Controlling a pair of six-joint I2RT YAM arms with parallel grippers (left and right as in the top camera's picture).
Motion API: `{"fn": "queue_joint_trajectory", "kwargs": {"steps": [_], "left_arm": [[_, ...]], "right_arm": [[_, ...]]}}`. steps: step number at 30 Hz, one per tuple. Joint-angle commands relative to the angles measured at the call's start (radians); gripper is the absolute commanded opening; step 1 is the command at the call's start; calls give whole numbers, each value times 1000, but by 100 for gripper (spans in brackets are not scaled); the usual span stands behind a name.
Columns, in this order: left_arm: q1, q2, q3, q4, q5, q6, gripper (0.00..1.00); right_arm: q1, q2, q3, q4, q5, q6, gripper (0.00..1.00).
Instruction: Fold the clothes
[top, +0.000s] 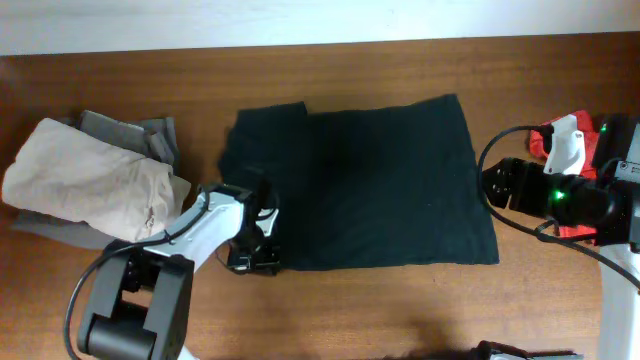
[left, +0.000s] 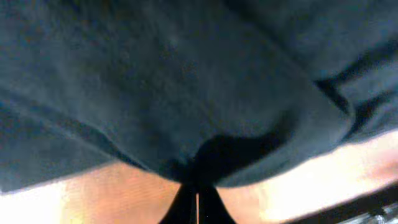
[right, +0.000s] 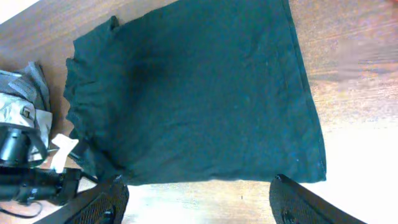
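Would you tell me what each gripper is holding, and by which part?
The left gripper pinches the black T-shirt by its edge at the corner nearest that arm. The right gripper is open, holding nothing.

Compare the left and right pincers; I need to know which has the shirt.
The left pincer is shut on the black T-shirt at its near-left corner; the right pincer is open and empty. The left pincer is low at the cloth; the right pincer hangs beside the shirt's right edge. Both have dark fingers.
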Motion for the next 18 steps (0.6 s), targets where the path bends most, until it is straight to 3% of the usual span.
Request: {"fn": "queue_joint_trajectory", "kwargs": {"steps": [1,7,18], "left_arm": [[-4,-12,110,-50,3,21,1],[-4,-29,206,-79,2,32,1],[-4,-27,208,40,-65,32,1]], "right_arm": [[-5,-2,-5,0,9,-14,78],[-5,-2,-4,0,9,-14,78],[-5,-2,-5,0,9,-14,78]]}}
